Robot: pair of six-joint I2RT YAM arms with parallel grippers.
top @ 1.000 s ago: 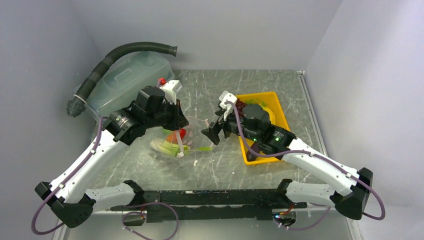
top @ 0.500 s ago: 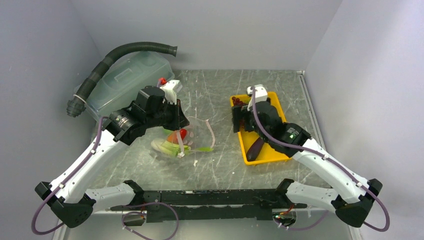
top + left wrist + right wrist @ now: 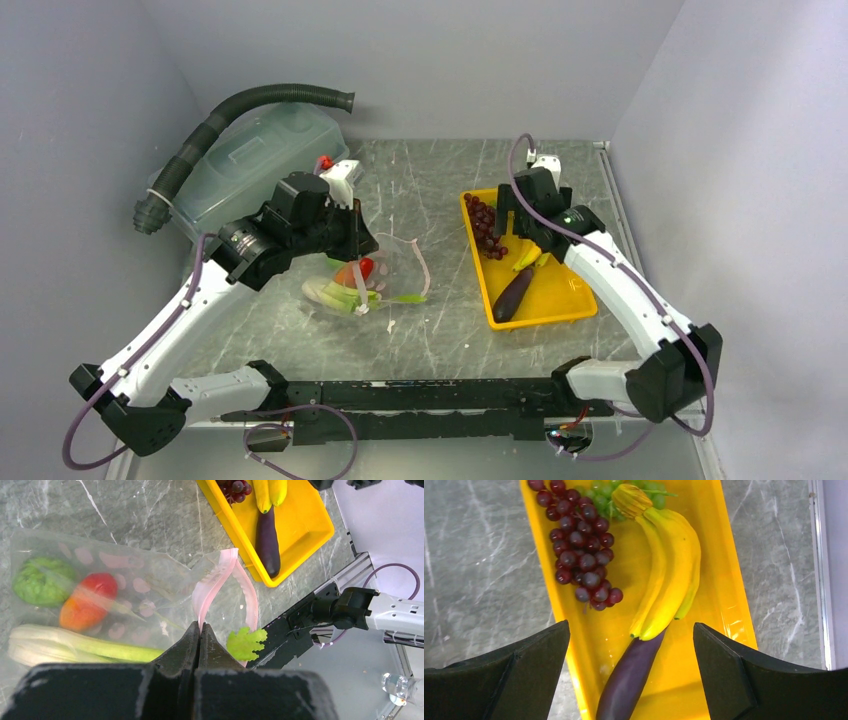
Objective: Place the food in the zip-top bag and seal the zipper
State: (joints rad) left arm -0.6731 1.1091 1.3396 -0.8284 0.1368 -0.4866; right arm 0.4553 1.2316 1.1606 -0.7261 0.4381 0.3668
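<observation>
Two matching arms on show: the left arm [image 3: 165, 335] and the right arm [image 3: 625, 295] both wear smooth white shells on the long links, with chunky black housings at every joint. The left cable [image 3: 67, 440] is purple, and so is the right cable [image 3: 511, 175]. There's a white camera block [image 3: 343, 180] on the left wrist. The left gripper [image 3: 199, 629] has matte black, grainy fingers [image 3: 170, 675]. A black rail [image 3: 430, 395] ties the bases together.

Zip-top bag [image 3: 388, 262] lay left of centre on table [image 3: 440, 180]; celery [image 3: 75, 647], pepper [image 3: 85, 605] and round vegetable [image 3: 42, 580] inside it, leaf sprig [image 3: 245, 642] at its mouth. Tray [image 3: 560, 310] sat to the right: grapes [image 3: 486, 225] at back, bananas [image 3: 527, 257] beside them, eggplant [image 3: 512, 295] in front. Lidded tub [image 3: 245, 165] stood back-left, hose [image 3: 230, 110] over it.
</observation>
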